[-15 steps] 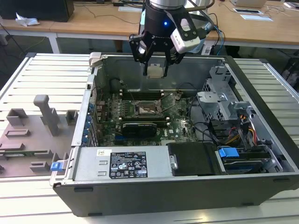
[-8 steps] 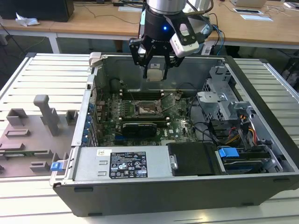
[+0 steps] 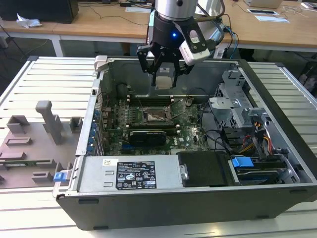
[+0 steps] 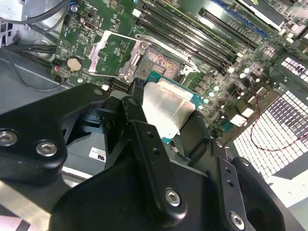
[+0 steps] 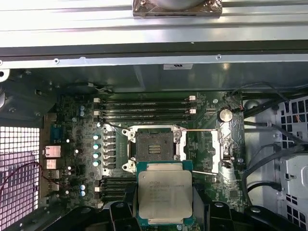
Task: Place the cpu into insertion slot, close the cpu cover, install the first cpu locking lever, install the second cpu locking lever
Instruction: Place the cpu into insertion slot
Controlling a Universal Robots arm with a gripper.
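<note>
My gripper [image 3: 164, 74] hangs over the open computer case, shut on the cpu [image 5: 165, 193], a flat square chip with a silver-grey top on a green edge. The chip is held level above the motherboard, a little to one side of the insertion slot [image 5: 154, 144], and is apart from it. The slot's dark pin field lies bare inside its silvery rim [image 4: 161, 60]. The cpu cover [image 5: 224, 149] is swung open and stands tilted up beside the slot, also seen as cpu cover [image 4: 113, 53]. Thin lever wires [image 5: 202, 129] stand loose by the socket.
Long black memory slots [image 5: 144, 108] run beside the socket. A black expansion card [image 3: 147, 136], the power supply [image 3: 129, 173] and a drive cage [image 3: 237, 106] with cables crowd the case. A grey fixture plate [image 3: 34, 144] lies at the exterior view's left.
</note>
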